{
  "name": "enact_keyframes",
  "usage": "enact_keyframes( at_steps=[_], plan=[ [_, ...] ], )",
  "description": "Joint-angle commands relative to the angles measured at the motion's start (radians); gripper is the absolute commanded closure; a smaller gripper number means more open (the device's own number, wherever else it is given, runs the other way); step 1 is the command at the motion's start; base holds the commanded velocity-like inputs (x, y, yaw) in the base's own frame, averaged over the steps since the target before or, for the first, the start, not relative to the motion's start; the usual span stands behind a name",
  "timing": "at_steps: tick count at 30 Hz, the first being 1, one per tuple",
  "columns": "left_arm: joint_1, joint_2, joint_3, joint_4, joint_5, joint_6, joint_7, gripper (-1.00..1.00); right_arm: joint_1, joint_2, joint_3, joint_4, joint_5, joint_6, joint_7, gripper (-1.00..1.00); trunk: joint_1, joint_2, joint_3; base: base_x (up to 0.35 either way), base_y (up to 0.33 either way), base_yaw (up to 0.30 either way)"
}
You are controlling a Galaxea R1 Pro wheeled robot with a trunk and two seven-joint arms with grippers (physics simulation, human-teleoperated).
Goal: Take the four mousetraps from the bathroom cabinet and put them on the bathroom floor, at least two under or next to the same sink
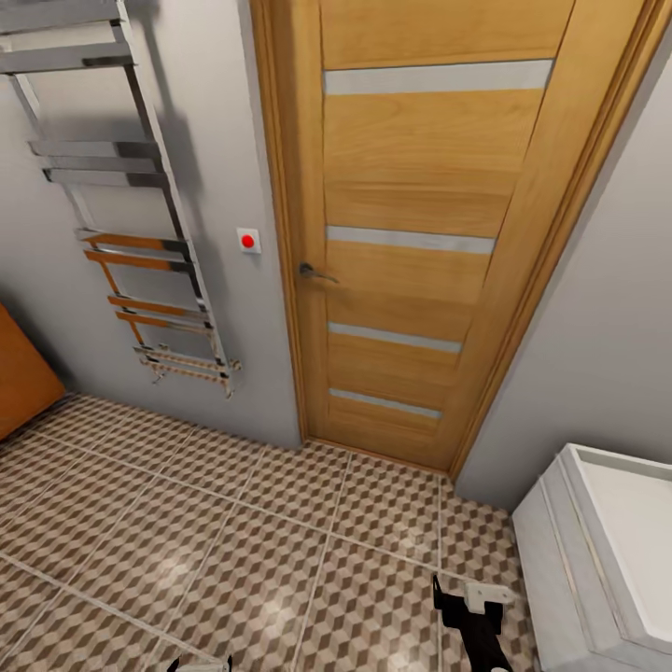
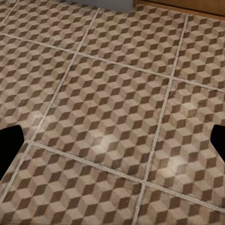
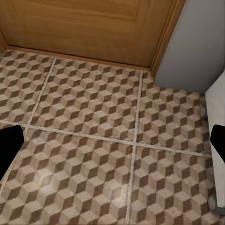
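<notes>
Underfoot, the bathroom floor (image 1: pixel 233 523) spreads across the lower half of the head view, its large square tiles printed with brown, beige and white cubes and split by pale grout lines. At its far left edge an orange-brown wooden panel (image 1: pixel 23 373) stands against the grey wall; whether it belongs to the cabinet cannot be told. At the floor's right edge stands a white rectangular fixture (image 1: pixel 607 560) with a raised rim, just beside the grey wall.

Along the floor's far edge rises a wooden door (image 1: pixel 420 233) with pale horizontal strips and a metal lever handle (image 1: pixel 315 273). Beside its frame sits a small white wall plate with a red dot (image 1: pixel 247 240), and further left a chrome towel rail (image 1: pixel 121 215) hangs on the wall.

Low at the head view's bottom edge, the right gripper (image 1: pixel 471 616) shows dark above the tiles near the white fixture. In its wrist view its fingers (image 3: pixel 9 145) stand wide apart at the picture's edges, holding nothing, with tiles, the door's foot and the grey wall corner between them. The left gripper's fingers (image 2: pixel 10 143) are likewise spread wide and empty over bare tiles.
</notes>
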Motion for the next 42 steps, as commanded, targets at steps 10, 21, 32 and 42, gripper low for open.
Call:
enact_keyframes(
  at_steps=[10, 21, 32, 42],
  plan=[
    [-0.002, 0.001, -0.003, 0.004, 0.002, -0.006, 0.002, -1.0, -0.001, 0.001, 0.009, 0.0, -0.005, -0.002, -0.005, -1.0, 0.001, -0.002, -0.002, 0.0, 0.0, 0.212],
    [-0.002, 0.0, -0.003, 0.004, 0.002, -0.006, 0.002, -1.0, -0.001, 0.001, 0.009, 0.0, -0.005, -0.002, -0.005, -1.0, 0.001, -0.002, -0.002, 0.0, 0.0, 0.212],
    [-0.002, 0.0, -0.003, 0.004, 0.002, -0.006, 0.003, -1.0, -0.001, 0.001, 0.009, 0.0, -0.005, -0.002, -0.005, -1.0, 0.001, -0.002, -0.002, 0.0, 0.0, 0.212],
    [-0.002, 0.0, -0.003, 0.004, 0.002, -0.006, 0.003, -1.0, -0.001, 0.001, 0.009, 0.0, -0.005, -0.002, -0.005, -1.0, 0.001, -0.002, -0.002, 0.0, 0.0, 0.212]
  ],
)
